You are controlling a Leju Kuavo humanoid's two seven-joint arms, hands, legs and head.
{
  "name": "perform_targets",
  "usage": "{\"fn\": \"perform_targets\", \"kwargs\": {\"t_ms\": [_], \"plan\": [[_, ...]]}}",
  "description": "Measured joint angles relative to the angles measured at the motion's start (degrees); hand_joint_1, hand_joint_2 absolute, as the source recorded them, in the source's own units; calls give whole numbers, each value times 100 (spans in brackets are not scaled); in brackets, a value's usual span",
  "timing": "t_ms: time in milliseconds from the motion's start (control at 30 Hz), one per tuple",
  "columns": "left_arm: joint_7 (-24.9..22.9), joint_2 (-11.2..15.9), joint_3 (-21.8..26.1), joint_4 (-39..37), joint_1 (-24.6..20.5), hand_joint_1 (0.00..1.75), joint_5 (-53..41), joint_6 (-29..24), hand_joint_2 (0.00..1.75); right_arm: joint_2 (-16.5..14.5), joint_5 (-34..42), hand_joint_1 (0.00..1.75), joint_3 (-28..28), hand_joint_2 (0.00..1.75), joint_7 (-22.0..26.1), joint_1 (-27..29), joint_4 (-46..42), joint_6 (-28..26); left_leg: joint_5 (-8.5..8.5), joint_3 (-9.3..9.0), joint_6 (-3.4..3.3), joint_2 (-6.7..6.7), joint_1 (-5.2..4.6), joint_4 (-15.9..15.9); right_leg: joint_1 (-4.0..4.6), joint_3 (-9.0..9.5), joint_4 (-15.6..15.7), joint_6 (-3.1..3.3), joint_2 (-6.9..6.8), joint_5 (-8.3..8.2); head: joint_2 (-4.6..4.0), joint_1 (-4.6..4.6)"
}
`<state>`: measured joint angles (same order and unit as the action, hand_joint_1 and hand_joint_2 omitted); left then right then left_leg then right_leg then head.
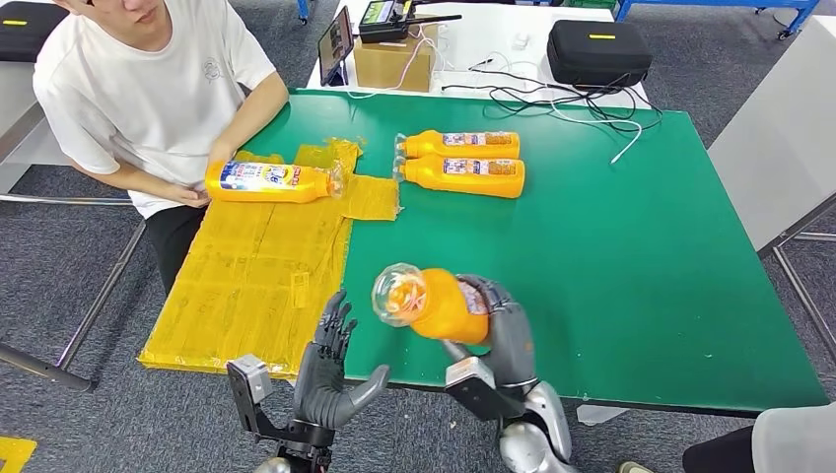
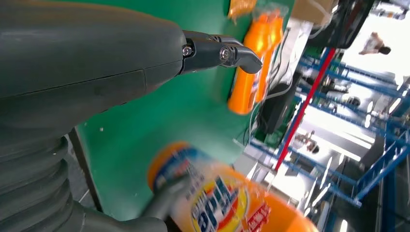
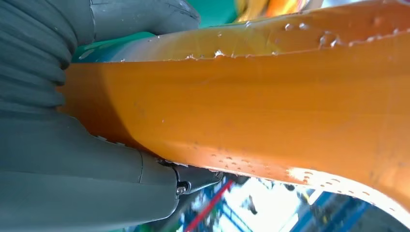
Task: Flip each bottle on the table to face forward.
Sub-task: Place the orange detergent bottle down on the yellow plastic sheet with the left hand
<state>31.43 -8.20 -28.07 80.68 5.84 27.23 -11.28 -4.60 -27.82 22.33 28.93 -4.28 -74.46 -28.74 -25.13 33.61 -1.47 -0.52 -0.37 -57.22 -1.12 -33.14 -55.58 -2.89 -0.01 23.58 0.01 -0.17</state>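
The green-topped table (image 1: 611, 296) spreads ahead of both hands, with a yellow crinkled plastic sheet (image 1: 246, 286) beyond the left hand (image 1: 330, 379), which is empty, fingers spread. The right hand (image 1: 503, 330) grips an orange plastic bottle (image 1: 439, 305) lifted off the table, clear cap toward the left hand, long axis tilted; the left wrist view shows its printed label (image 2: 217, 208), the right wrist view plain orange. Far ahead lie 2 orange bottles (image 1: 461, 164) side by side. A person's hand (image 1: 219, 158) touches another (image 1: 268, 182).
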Motion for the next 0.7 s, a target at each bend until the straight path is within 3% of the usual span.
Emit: {"fn": "perform_targets", "kwargs": {"t_ms": [133, 333, 533, 700], "plan": [[59, 43, -79, 3, -38, 0, 106, 36, 175, -4, -337, 175, 558, 175, 94, 11, 149, 122, 0, 1, 0, 1, 1, 0, 0, -4, 0, 1, 0, 1, 0, -1], [103, 57, -41, 96, 0, 0, 172, 18, 175, -13, -51, 175, 950, 175, 19, -11, 279, 332, 0, 7, 0, 0, -2, 0, -3, -6, 0, 1, 0, 2, 0, 1], [128, 70, 14, 228, 33, 0, 366, 725, 175, -122, 43, 175, 1263, 175, 88, -386, 667, 587, 1, 5, 0, 3, -2, -1, -2, -7, 0, 1, 1, 0, -1, 1], [129, 71, 79, 332, 26, 0, 216, 785, 175, -255, 114, 175, 1465, 175, 44, -621, 893, 552, 2, 4, 1, -1, 2, -1, 1, -6, -1, 1, 0, 0, 2, 0]]}}
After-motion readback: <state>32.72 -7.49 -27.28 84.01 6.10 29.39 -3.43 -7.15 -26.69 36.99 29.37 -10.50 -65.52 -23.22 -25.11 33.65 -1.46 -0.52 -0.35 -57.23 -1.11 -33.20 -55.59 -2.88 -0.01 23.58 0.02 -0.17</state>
